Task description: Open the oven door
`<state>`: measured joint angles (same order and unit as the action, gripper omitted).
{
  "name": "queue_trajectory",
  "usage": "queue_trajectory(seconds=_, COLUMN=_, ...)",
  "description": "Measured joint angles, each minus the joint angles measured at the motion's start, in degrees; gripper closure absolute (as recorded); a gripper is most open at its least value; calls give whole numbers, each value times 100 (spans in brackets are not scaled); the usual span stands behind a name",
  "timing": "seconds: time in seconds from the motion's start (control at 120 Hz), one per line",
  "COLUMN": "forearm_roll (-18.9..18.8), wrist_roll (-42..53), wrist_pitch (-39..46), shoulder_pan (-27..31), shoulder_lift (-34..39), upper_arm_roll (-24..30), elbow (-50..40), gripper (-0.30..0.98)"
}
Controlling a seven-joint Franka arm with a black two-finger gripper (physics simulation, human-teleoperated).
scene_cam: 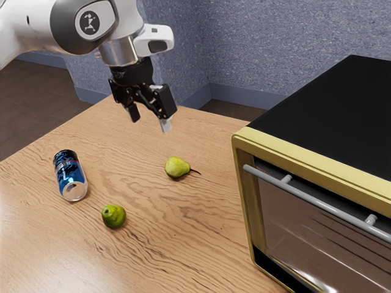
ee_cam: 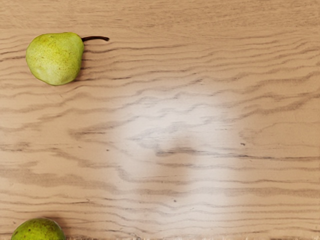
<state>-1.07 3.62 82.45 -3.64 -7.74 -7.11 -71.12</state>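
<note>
My black gripper (scene_cam: 149, 122) hangs above the table at the exterior view's upper left, its two fingers apart with nothing between them. The oven (scene_cam: 250, 204), with a yellow frame and black top, stands at the exterior view's right. Its glass door (scene_cam: 305, 235) is closed, and a grey bar handle (scene_cam: 324, 206) runs along the door's upper part. A wide space separates the gripper from the handle. In the wrist view the hand faces down over the wooden table.
On the table (scene_cam: 146, 256) lie a yellow-green pear (scene_cam: 177, 167), a darker green pear (scene_cam: 114, 217) and a blue can (scene_cam: 70, 176), all between the arm's side and the oven. The wrist view has the yellow-green pear (ee_cam: 55, 58) and part of the darker pear (ee_cam: 39, 231).
</note>
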Motion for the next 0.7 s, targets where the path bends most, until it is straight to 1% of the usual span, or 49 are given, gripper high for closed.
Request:
queue_trajectory(seconds=0.142, forearm_roll=39, wrist_roll=63, wrist_pitch=-43, shoulder_pan=-14, shoulder_lift=27, upper_arm_roll=-30, elbow=50, gripper=0)
queue_trajectory(seconds=0.2, forearm_roll=63, wrist_roll=212, wrist_pitch=-70, shoulder_pan=-9, shoulder_lift=405, upper_arm_roll=-38, elbow=473, gripper=0)
queue_trajectory(seconds=0.233, forearm_roll=159, wrist_roll=499, wrist_pitch=-82, shoulder_pan=72, shoulder_lift=650, upper_arm_roll=48, elbow=672, gripper=0)
queue_trajectory(seconds=0.275, forearm_roll=352, wrist_roll=950, wrist_pitch=-177, shoulder_pan=430, shoulder_lift=958, upper_arm_roll=408, elbow=765, gripper=0)
queue_trajectory(seconds=0.308, forearm_roll=338, wrist_roll=1284, wrist_pitch=-285, shoulder_pan=843, shoulder_lift=1102, upper_arm_roll=858, elbow=786, gripper=0)
queue_trajectory(seconds=0.35, forearm_roll=292, wrist_roll=1676, wrist_pitch=-420, shoulder_pan=1031, shoulder_lift=1210, upper_arm_roll=1423, elbow=803, gripper=0)
queue_trajectory(seconds=0.375, forearm_roll=257, wrist_roll=1903, wrist_pitch=-480, shoulder_pan=948, shoulder_lift=1297, upper_arm_roll=1831, elbow=789, gripper=0)
queue_trajectory(seconds=0.408, forearm_roll=173, wrist_roll=2200, wrist_pitch=-512, shoulder_pan=570, shoulder_lift=1443, upper_arm_roll=2369, elbow=675, gripper=0)
queue_trajectory(seconds=0.442, forearm_roll=97, wrist_roll=2502, wrist_pitch=-436, shoulder_pan=187, shoulder_lift=1767, upper_arm_roll=2857, elbow=256, gripper=0)
queue_trajectory(seconds=0.475, forearm_roll=74, wrist_roll=2803, wrist_pitch=-315, shoulder_pan=-47, shoulder_lift=2036, upper_arm_roll=3196, elbow=-152, gripper=0)
queue_trajectory(seconds=0.508, forearm_roll=88, wrist_roll=3100, wrist_pitch=-171, shoulder_pan=-166, shoulder_lift=2184, upper_arm_roll=3407, elbow=-435, gripper=0)
queue_trajectory(seconds=0.55, forearm_roll=116, wrist_roll=3452, wrist_pitch=-2, shoulder_pan=-237, shoulder_lift=2262, upper_arm_roll=3541, elbow=-630, gripper=0)
queue_trajectory(seconds=0.7, forearm_roll=173, wrist_roll=4617, wrist_pitch=484, shoulder_pan=-274, shoulder_lift=1925, upper_arm_roll=3672, elbow=-677, gripper=0)
